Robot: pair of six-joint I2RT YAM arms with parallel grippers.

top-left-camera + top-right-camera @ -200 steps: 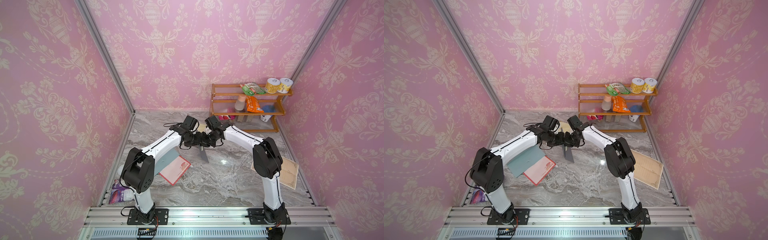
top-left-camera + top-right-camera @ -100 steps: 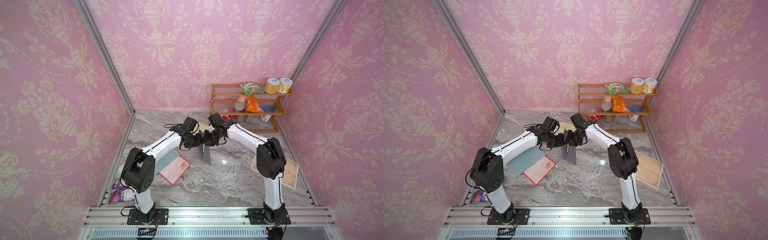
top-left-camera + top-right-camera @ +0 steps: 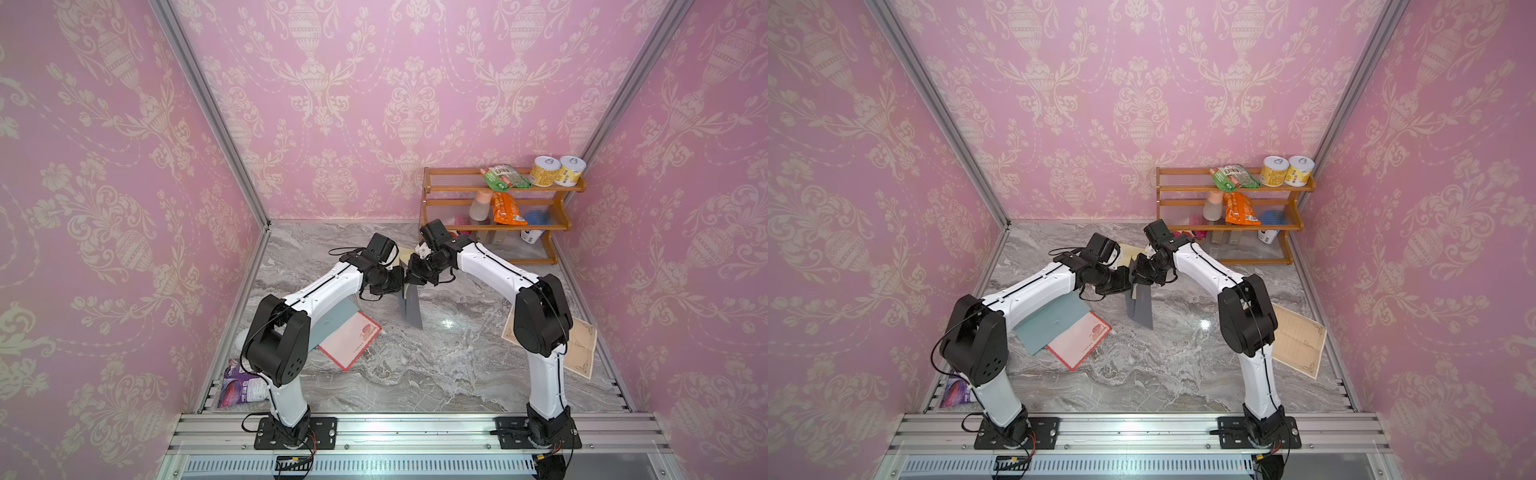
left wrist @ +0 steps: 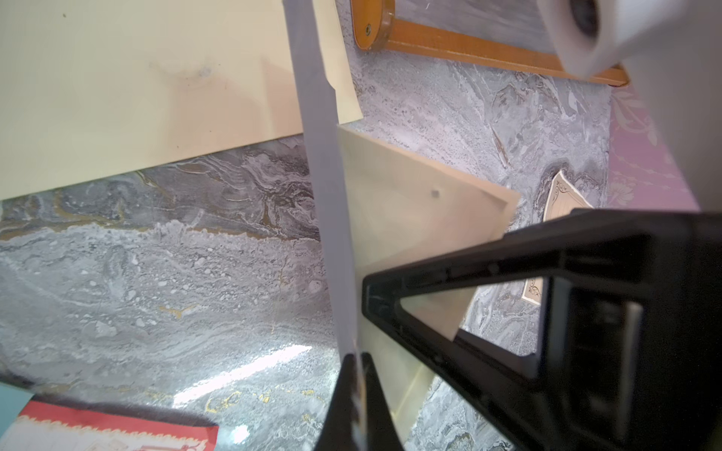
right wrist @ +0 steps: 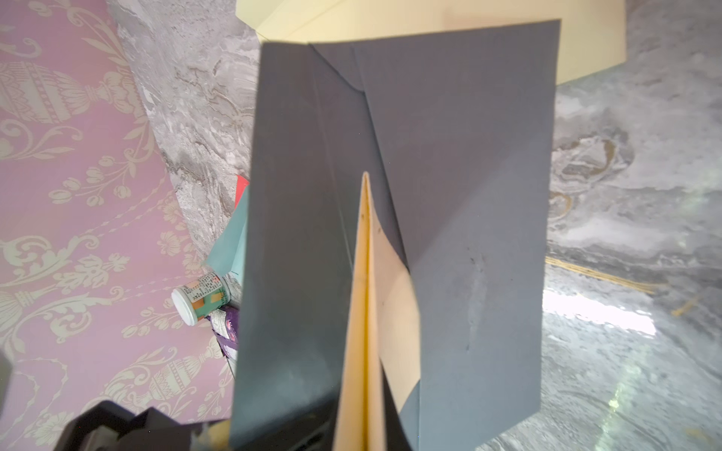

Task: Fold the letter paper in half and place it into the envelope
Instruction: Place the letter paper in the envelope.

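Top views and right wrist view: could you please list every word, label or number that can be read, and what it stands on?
No text is readable anywhere.
Yellow cans: labels blurred.
Green packet, orange packet: print blurred.
Small bottle: label print too small.
Purple packet: blurred.
Red-bordered envelope: mark too small.

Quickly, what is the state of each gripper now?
Left gripper: closed on the grey envelope.
Right gripper: closed on the folded letter paper.
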